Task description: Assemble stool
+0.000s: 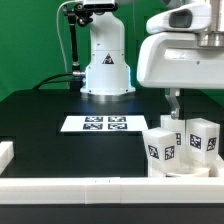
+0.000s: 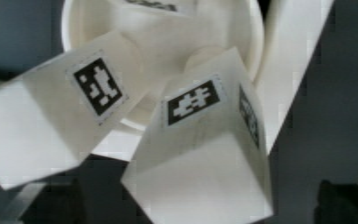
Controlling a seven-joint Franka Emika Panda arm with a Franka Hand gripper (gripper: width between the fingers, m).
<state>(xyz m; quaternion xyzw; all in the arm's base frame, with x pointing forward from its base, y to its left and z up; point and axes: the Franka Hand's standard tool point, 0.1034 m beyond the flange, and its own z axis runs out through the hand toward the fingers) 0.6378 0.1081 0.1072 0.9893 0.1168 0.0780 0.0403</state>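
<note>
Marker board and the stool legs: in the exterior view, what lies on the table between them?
Nothing. In the exterior view the black table is bare between the marker board and the nearest stool leg; only a dark strip of tabletop separates them.

Exterior view: stands low at the front of the tabletop [image 1: 40, 115], facing the robot's base [image 1: 107, 72] at the far side, from a middling distance; takes in the marker board [image 1: 96, 123] mid-table and the near border rail [image 1: 90, 188].
Wrist view: rides on the arm, looking very close onto 2 tagged legs [image 2: 190, 140] over the round seat [image 2: 158, 30]; edges blurred.
Shared ground: the legs [image 1: 175, 145] and seat at the exterior view's right.
</note>
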